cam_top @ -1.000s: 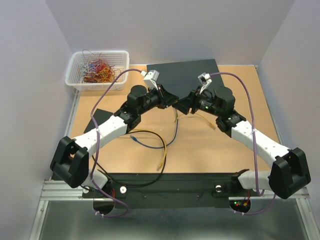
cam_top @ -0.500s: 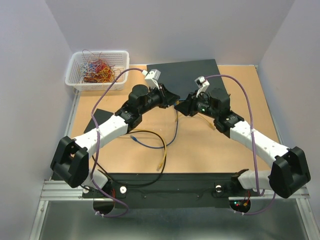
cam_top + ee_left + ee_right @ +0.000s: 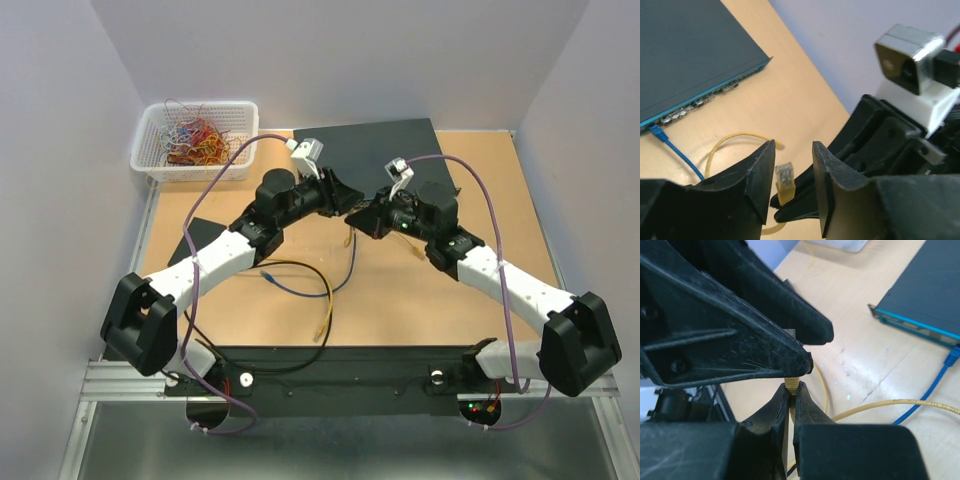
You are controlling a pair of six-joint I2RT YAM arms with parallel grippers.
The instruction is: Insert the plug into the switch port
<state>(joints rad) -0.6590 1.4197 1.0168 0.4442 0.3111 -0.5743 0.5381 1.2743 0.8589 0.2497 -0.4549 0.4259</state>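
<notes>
Two arms (image 3: 215,258) (image 3: 505,280), one switch (image 3: 365,148), one basket (image 3: 195,140), one blue cable (image 3: 680,154), one yellow plug (image 3: 784,176).

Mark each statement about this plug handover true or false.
1. The right tool is shut on the yellow plug. True.
2. The left tool clamps the yellow plug tight. False: its jaws stand apart, with the plug in the gap between them.
3. A blue cable reaches the port row of the switch. True.
4. The yellow plug sits in a switch port. False: it is held up between the two tools, away from the switch.
5. The basket is empty. False: it holds a tangle of coloured cables.
</notes>
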